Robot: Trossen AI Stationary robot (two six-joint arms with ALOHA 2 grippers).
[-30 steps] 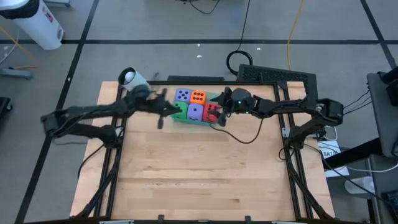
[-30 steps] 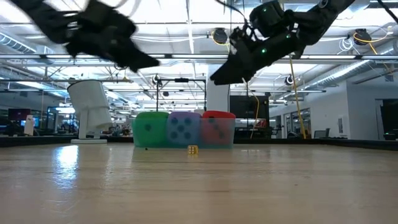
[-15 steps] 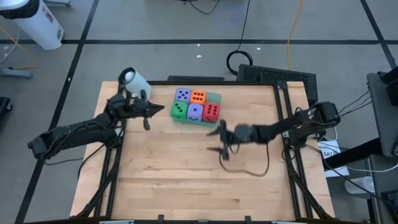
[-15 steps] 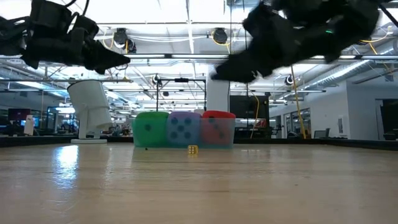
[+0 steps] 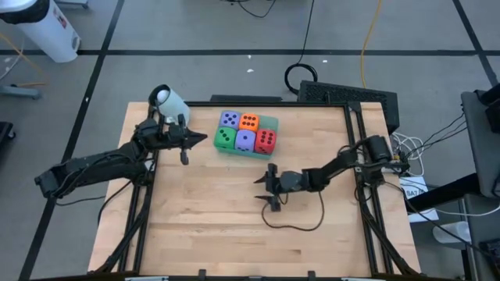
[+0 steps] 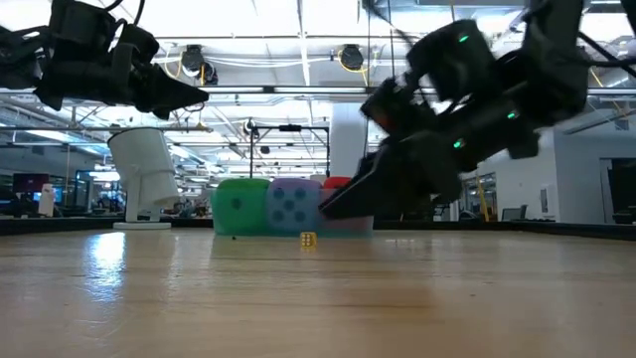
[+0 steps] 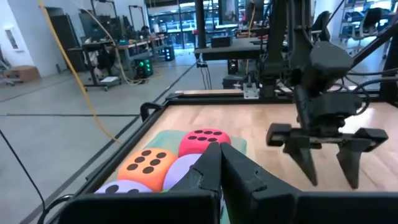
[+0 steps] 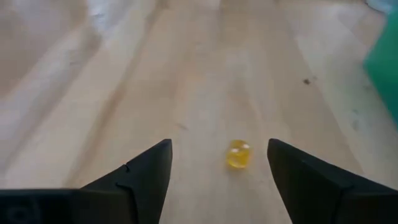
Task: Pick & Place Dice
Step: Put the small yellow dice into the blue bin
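Five soft dice sit in a teal tray (image 5: 271, 122) at the far middle of the table: purple (image 5: 229, 119), orange (image 5: 249, 121), green (image 5: 225, 138), purple (image 5: 245, 140) and red (image 5: 266, 140). A tiny yellow die (image 8: 239, 154) lies on the bare wood in front of the tray (image 6: 308, 239). My right gripper (image 8: 219, 146) hovers low over the table, open, pointing at the yellow die, which lies just ahead between its fingers. My left gripper (image 5: 199, 139) hangs shut to the left of the tray, above the table.
A white cylindrical device (image 5: 166, 99) stands at the far left corner. A black cable (image 5: 293, 222) trails across the wood below the right arm. Bare wood stretches toward the near edge. Metal frame rails run along both table sides.
My right gripper has swung from above the tray's right end toward the near edge and down, close to the table to the right of the small yellow die. My left gripper has drawn back from the tray toward the left, then kept still. The dice have not moved.
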